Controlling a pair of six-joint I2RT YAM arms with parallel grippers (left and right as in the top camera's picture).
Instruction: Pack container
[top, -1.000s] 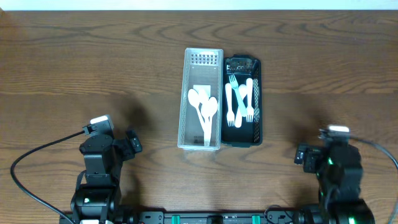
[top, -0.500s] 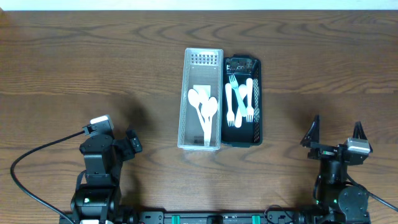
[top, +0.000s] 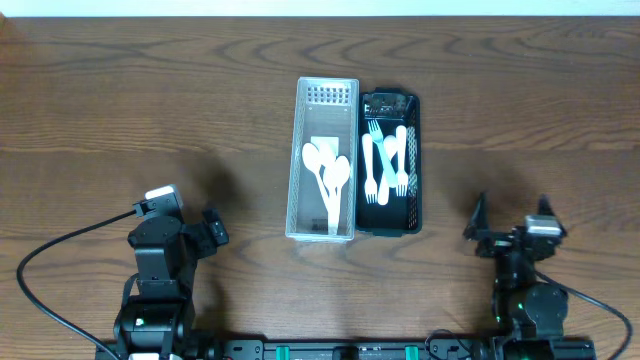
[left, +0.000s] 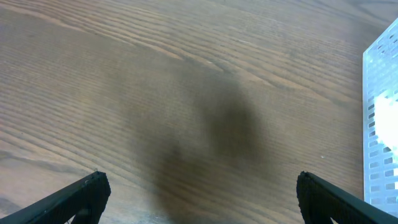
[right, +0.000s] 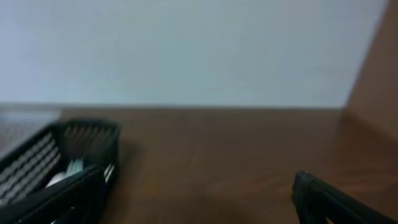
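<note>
Sitting dead centre of the tabletop (top: 150, 100) are the two bins of this packing job: a clear container (top: 326, 95) and a black basket (top: 414, 150), long sides touching, lined up like a pair. White spoons (top: 328, 175) lie in the clear one, bowls toward the far end, handles pointing at the robot. White forks (top: 385, 165) lie lengthwise in the black one, overlapping a little. Sorted by kind, one sort per bin, and parked midway between the arms so either side could reach in. No loose cutlery shows on the wood around them, so by my read the packing looks done, or close to it.

Out to the left gripper (left: 200, 186) now: jaws spread wide, nothing between them, just bare wood grain and the gripper's own shadow, with the clear container's perforated wall at the right edge of its wrist view. It hangs well apart from the bins, folded near the robot's base.

Over to the right gripper (top: 510, 212): jaws also splayed, empty, tilted up so its camera looks level across the tabletop at the black basket's end and the pale wall beyond. Both arms are clear of the bins, the left holding still, the right rising and turning.
</note>
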